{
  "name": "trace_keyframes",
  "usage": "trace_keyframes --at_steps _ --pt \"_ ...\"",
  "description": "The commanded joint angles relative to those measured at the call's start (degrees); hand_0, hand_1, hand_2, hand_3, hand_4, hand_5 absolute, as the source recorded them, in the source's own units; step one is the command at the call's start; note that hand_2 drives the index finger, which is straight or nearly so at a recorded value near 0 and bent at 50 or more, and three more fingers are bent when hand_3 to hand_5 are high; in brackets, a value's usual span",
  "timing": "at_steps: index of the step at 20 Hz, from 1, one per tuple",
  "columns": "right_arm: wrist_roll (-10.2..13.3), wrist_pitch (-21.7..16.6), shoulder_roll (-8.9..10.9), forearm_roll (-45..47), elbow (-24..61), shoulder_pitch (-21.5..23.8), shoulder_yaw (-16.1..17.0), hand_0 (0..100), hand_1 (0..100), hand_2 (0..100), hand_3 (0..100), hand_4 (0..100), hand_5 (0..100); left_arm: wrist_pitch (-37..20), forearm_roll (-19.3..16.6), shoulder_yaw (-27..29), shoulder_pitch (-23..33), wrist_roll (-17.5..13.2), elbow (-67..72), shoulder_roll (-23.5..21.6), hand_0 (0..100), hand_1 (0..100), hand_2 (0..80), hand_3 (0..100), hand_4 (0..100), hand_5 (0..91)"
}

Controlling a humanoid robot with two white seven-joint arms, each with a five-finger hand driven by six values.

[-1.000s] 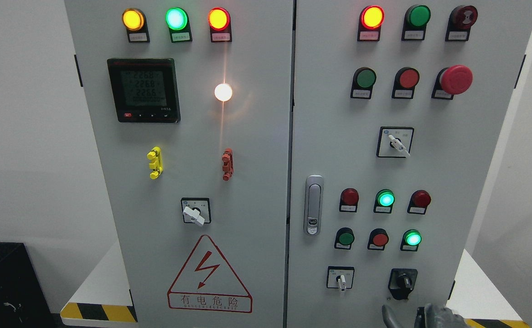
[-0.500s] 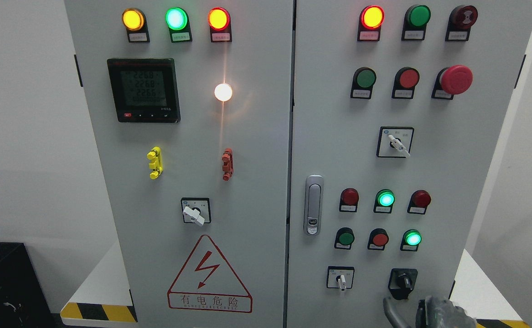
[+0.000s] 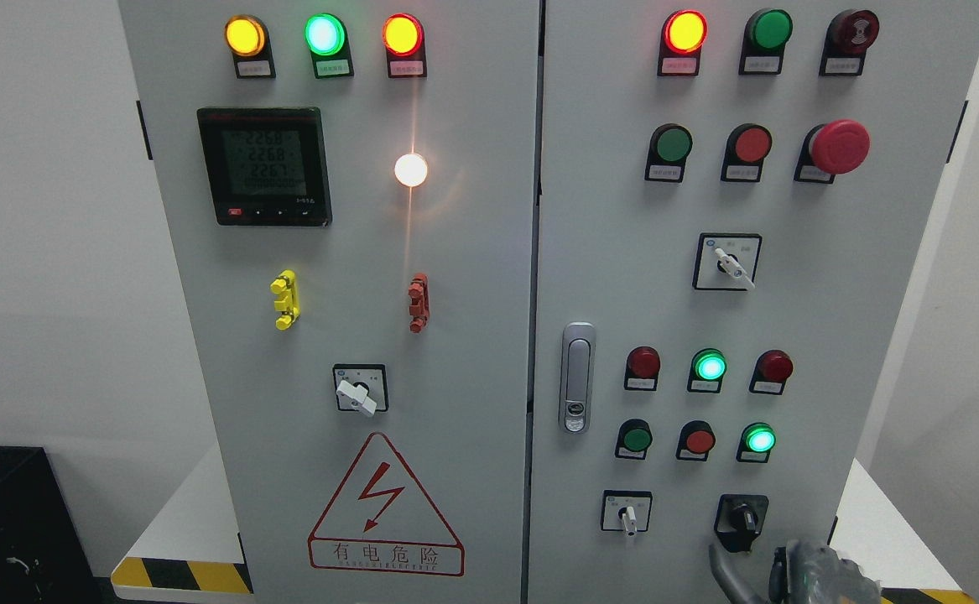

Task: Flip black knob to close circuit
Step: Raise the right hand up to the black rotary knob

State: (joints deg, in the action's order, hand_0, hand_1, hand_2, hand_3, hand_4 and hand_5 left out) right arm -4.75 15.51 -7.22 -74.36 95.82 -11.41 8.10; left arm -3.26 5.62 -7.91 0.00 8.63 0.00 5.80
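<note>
Since a second ago, the robot's grey right hand [image 3: 799,575] has risen slightly at the bottom edge, closer beneath the black rotary knob [image 3: 742,518]; one finger [image 3: 724,570] reaches up just below the knob without touching it. Whether the hand is clenched or loose cannot be told, as most of it is cut off. That knob sits low on the right door of the grey electrical cabinet [image 3: 472,277], right of a small white selector switch [image 3: 627,514] and below a lit green lamp [image 3: 759,439].
</note>
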Motion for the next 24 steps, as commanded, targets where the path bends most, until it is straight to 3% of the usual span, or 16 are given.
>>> trace_keyframes --at_steps 1,24 --pt "0.0 -0.04 0.02 -0.08 -0.28 -0.45 0.78 0 0 94 100 100 100 0.0 0.0 0.0 1.32 -0.02 -1.67 0.0 12 56 0.0 0 0 0.0" --pt "0.0 -0.13 0.46 -0.08 -1.07 -1.15 2.18 0 0 94 100 100 100 0.0 0.0 0.0 1.32 -0.02 -1.67 0.0 12 56 0.0 0 0 0.0"
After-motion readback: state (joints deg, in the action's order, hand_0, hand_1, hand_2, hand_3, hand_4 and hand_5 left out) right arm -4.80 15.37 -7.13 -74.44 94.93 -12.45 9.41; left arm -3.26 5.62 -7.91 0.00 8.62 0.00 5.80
